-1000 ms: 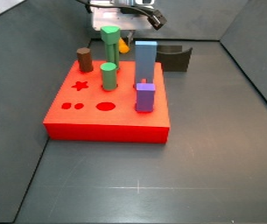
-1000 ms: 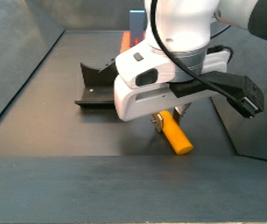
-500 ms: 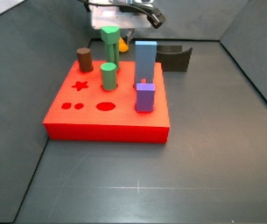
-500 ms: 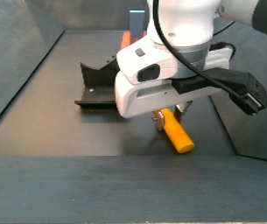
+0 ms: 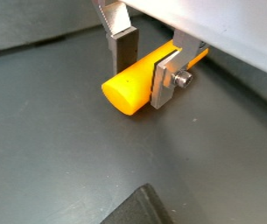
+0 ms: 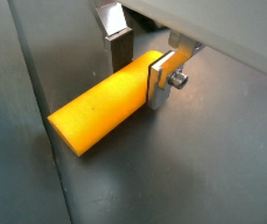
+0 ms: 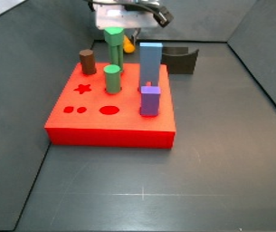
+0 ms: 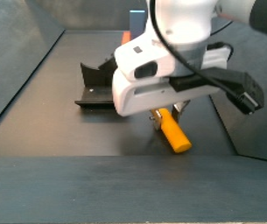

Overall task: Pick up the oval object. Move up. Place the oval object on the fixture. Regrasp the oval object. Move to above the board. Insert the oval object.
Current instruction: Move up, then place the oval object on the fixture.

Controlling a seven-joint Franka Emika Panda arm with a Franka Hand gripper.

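The oval object point(image 5: 133, 83) is a short yellow-orange peg lying low at the dark floor, also seen in the other wrist view point(image 6: 94, 114) and in a side view point(image 8: 174, 133). My gripper point(image 5: 145, 77) straddles it near one end, and in both wrist views the dark pad and the silver plate press its two sides point(image 6: 138, 77). In a side view the gripper point(image 8: 165, 114) hangs beside the fixture point(image 8: 98, 83). Behind the board point(image 7: 104, 127) only a sliver of the oval object point(image 7: 128, 43) shows, under the gripper point(image 7: 129, 36). The fixture point(image 7: 180, 60) stands behind the board's far corner.
On the board stand two green pegs point(image 7: 113, 45), a brown peg point(image 7: 88, 62), a tall blue block point(image 7: 151, 65) and a purple peg point(image 7: 148, 100). Grey walls enclose the floor, with one wall point(image 8: 258, 122) close beside the oval object.
In a side view the gripper's body has crept slightly upward, and the oval object between the fingers has shifted very little with it.
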